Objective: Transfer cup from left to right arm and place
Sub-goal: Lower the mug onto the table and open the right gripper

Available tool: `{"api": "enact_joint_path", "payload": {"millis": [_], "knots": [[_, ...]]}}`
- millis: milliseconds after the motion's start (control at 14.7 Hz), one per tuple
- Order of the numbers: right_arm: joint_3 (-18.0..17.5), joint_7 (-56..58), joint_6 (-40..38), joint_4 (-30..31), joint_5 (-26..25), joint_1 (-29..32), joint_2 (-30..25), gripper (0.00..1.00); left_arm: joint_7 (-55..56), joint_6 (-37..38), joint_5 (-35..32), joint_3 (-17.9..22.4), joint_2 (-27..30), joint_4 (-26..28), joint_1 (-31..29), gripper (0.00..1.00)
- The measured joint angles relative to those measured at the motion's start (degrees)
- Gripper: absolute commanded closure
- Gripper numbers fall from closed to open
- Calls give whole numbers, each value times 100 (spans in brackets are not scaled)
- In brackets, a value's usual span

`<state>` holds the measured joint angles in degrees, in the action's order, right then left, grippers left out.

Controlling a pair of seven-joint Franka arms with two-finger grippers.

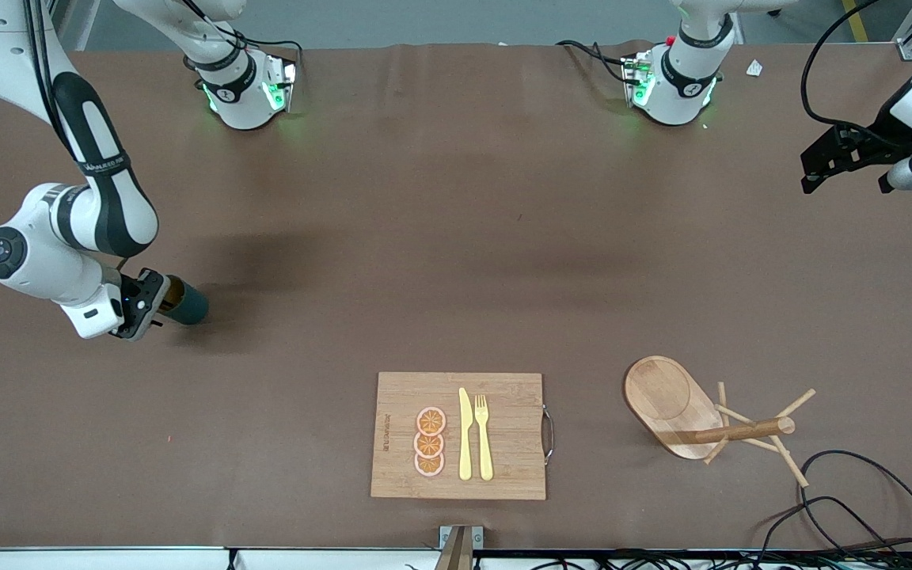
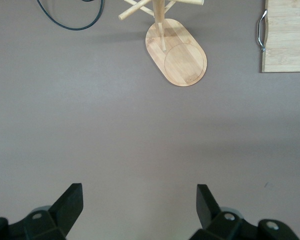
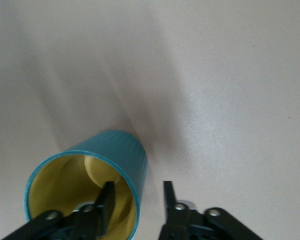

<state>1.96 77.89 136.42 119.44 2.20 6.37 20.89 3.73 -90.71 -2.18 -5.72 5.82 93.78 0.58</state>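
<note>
The right claw (image 1: 157, 305) hangs low over the brown surface (image 1: 440, 261) at the right arm's end. It has let go of the rim of the small dark teal ribbed cup with the yellow inside (image 1: 187, 302): one finger is inside, one outside. The cup stands upright.

That is only a thin hold on one wall, so I think the cup could swing, slip out and roll when it is set down.

The left claw (image 2: 139, 206) waits wide open and holds nothing, high over the left arm's end, well apart from the wooden mug tree (image 1: 701, 416) and the wooden cutting board (image 1: 460, 435).
</note>
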Motion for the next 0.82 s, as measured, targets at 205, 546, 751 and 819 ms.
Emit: {"api": "enact_joint_path", "payload": {"millis": [205, 546, 751, 819], "knots": [[0, -683, -818, -339, 1, 0, -78, 0, 0, -63, 0, 0, -7, 0, 0, 0], [3, -1439, -2123, -1103, 3, 3, -355, 0, 0, -72, 0, -1, -17, 0, 0, 0], [7, -2043, -2937, -1709, 3, 6, -407, 0, 0, -72, 0, -1, -20, 0, 0, 0], [8, -2292, -3224, -1956, 3, 7, -411, 0, 0, -68, 0, -1, -20, 0, 0, 0]]}}
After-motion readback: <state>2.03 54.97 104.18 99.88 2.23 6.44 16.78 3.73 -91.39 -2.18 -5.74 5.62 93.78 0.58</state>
